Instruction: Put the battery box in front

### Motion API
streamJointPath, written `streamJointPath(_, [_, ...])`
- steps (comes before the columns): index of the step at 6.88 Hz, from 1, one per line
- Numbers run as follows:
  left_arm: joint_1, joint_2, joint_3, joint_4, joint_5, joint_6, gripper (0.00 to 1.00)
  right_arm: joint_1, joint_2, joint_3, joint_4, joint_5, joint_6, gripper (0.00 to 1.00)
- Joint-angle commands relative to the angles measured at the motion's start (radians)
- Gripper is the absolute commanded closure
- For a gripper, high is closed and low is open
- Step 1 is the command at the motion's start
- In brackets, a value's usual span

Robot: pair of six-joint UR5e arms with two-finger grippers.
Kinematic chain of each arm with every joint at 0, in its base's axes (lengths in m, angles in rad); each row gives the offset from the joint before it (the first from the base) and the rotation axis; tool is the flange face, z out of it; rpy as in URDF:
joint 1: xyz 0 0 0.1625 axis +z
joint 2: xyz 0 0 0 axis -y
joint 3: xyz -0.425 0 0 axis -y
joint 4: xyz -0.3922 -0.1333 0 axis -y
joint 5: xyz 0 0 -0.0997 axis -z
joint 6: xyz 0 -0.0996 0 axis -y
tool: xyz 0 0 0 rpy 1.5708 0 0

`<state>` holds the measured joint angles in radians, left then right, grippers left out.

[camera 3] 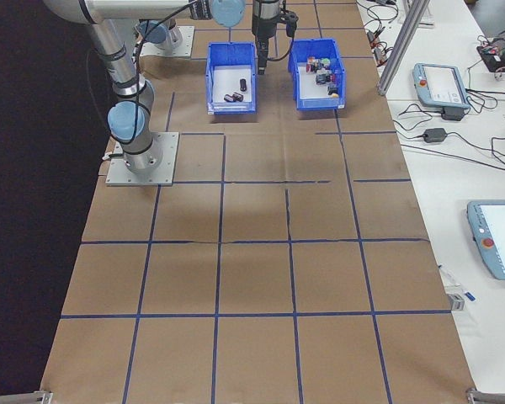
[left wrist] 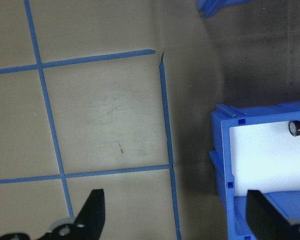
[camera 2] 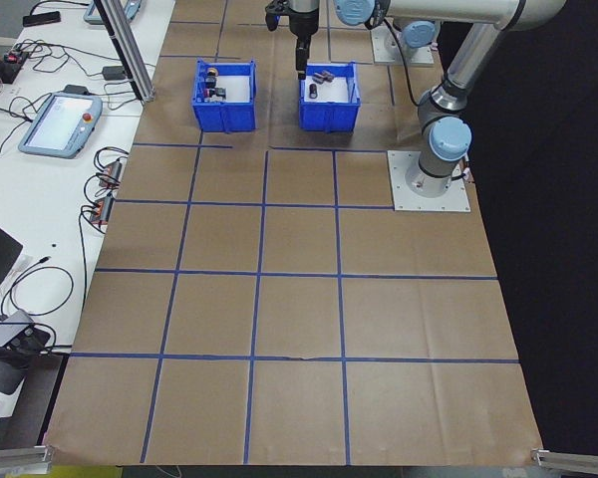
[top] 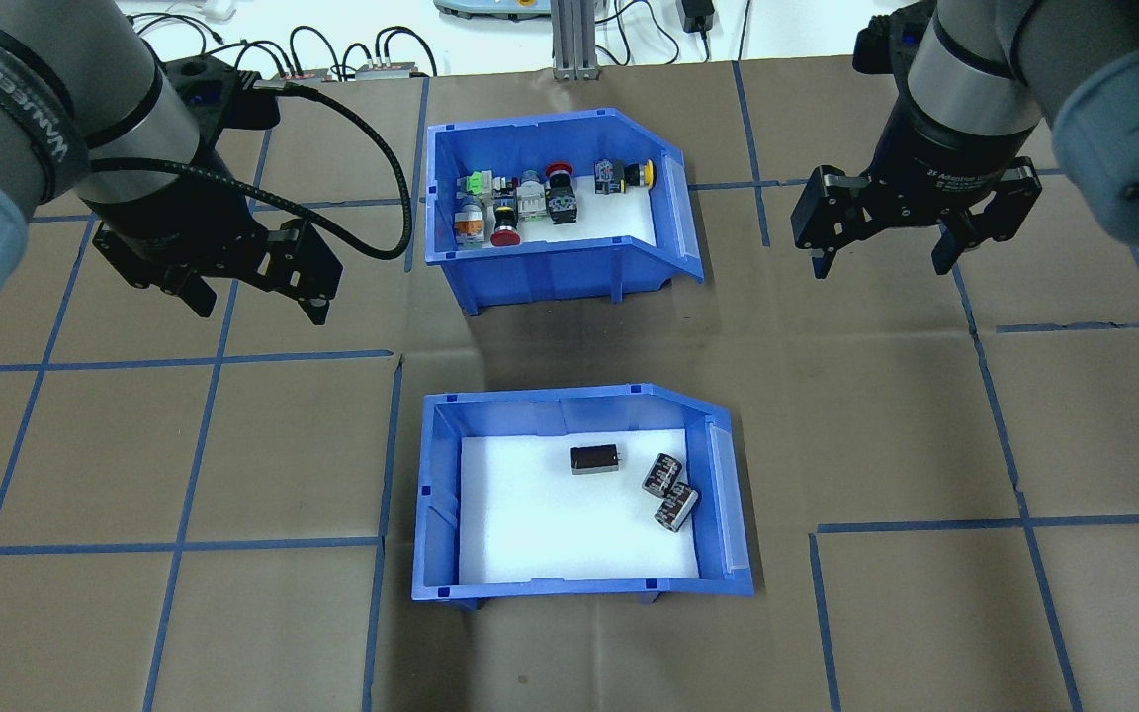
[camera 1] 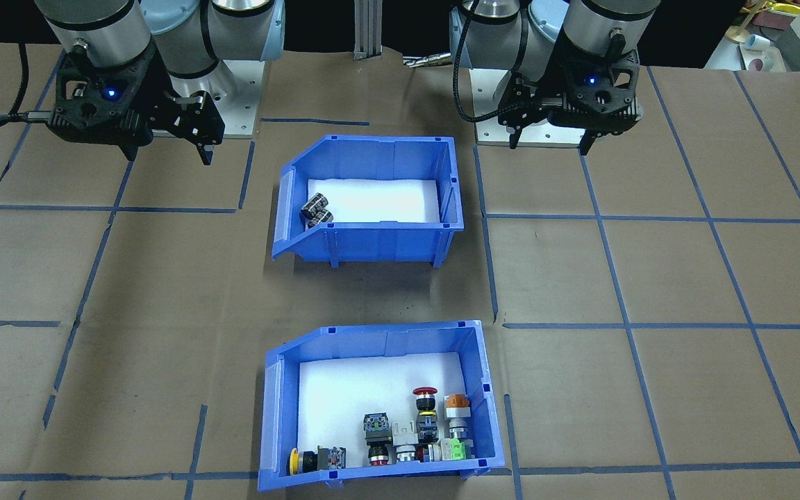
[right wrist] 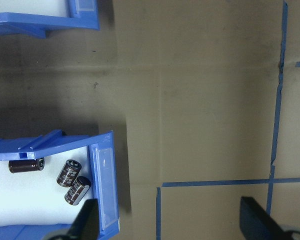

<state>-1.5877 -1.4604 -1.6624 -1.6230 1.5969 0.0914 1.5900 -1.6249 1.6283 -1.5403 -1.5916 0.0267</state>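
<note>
Sitting nearer the robot than the switch bin [top: 560, 213], the battery box [top: 579, 583] holds 3 dark packs in the overhead view; the front-facing view shows only 2 packs [camera 1: 317, 209]. Left gripper [top: 253, 300] and right gripper [top: 881, 259] hover with jaws spread, empty.

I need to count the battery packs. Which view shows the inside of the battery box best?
The overhead exterior view: the battery box lies open, with three dark packs on its white pad. The front-facing view hides some behind a wall; the wrist views crop the box; in the side views it is tiny.
</note>
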Motion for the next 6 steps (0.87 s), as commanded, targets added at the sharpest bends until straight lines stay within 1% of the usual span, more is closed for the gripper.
streamJointPath(1, [0.0,0.008,-0.002,0.0,0.0,0.001,0.0,-0.001,0.0,0.001,-0.004,0.004,-0.031,0.0])
streamJointPath(4, [0.0,0.011,-0.002,0.0,0.0,0.001,0.0,-0.001,0.0,0.001,-0.004,0.005,-0.031,0.0])
streamJointPath(5, [0.0,0.009,-0.002,0.0,0.0,0.001,0.0,-0.001,0.0,0.001,-0.004,-0.004,-0.031,0.0])
streamJointPath(6, [0.0,-0.003,0.003,0.0,-0.009,-0.012,0.0,-0.002,0.0,0.001,-0.006,-0.007,-0.031,0.0])
